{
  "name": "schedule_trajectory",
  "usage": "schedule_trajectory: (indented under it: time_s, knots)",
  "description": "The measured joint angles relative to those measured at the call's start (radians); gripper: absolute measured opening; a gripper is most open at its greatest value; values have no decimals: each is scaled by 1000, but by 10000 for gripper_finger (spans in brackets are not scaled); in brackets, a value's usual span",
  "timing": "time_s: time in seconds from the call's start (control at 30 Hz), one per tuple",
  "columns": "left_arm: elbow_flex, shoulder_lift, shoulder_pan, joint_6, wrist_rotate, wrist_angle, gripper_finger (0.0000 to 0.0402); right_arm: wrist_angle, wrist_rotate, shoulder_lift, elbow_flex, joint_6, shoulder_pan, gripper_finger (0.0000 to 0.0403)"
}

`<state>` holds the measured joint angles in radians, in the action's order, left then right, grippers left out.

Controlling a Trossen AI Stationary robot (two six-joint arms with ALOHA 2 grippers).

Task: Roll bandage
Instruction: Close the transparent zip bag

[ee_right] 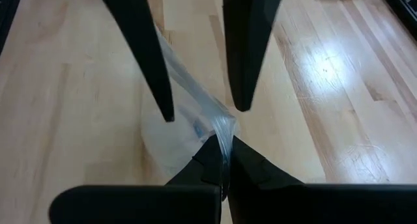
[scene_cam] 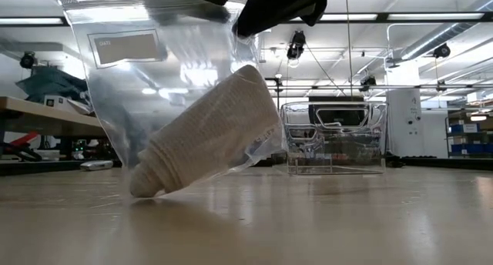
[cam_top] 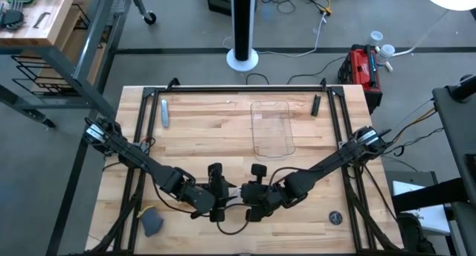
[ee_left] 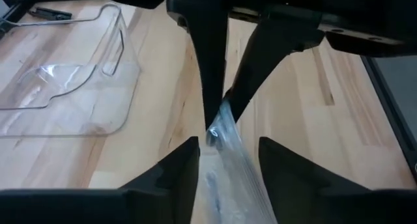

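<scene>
A clear zip bag (scene_cam: pixel 154 88) holds the bandage (scene_cam: pixel 204 134), a whitish gauze roll. The roll lies tilted inside, and its lower end (scene_cam: pixel 146 186) rests through the plastic on the table near the front middle. My right gripper (ee_right: pixel 225 152), also seen from above (cam_top: pixel 251 208), is shut on the bag's top. My left gripper (ee_left: pixel 228 162) faces it from the left (cam_top: pixel 217 208). It is open, with one finger on each side of the bag's top edge; whether either finger touches the plastic I cannot tell. My right gripper pinches the bag's top edge (ee_right: pixel 221 129) between its two fingers, at their free ends. The fingers come from the table's right, slanting down. The bag hangs below them, and its bottom with the roll's lower end stands on the table.
A clear plastic tray (cam_top: pixel 273 127) stands behind the grippers, toward the far edge. A silver tool (cam_top: pixel 164 112) lies at the far left and a small black piece (cam_top: pixel 316 105) at the far right. A grey lump (cam_top: pixel 152 222) lies near left, a round disc (cam_top: pixel 336 218) near right.
</scene>
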<state>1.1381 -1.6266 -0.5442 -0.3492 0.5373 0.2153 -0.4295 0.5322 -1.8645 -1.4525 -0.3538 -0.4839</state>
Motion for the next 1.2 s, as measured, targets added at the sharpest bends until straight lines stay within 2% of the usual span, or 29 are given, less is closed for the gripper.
schedule_trajectory:
  time_s: [0.37,0.43,0.83,1.2]
  knots:
    - [0,26,0,11,4,47,18,-1,-6,0,0,-3,0,0]
    - [0,26,0,22,4,47,6,-2,-7,0,0,-3,0,0]
    - [0,26,-9,39,3,47,2,0,-9,0,2,-2,0,0]
    - [0,26,-9,23,-24,48,49,-3,-9,0,5,-2,0,0]
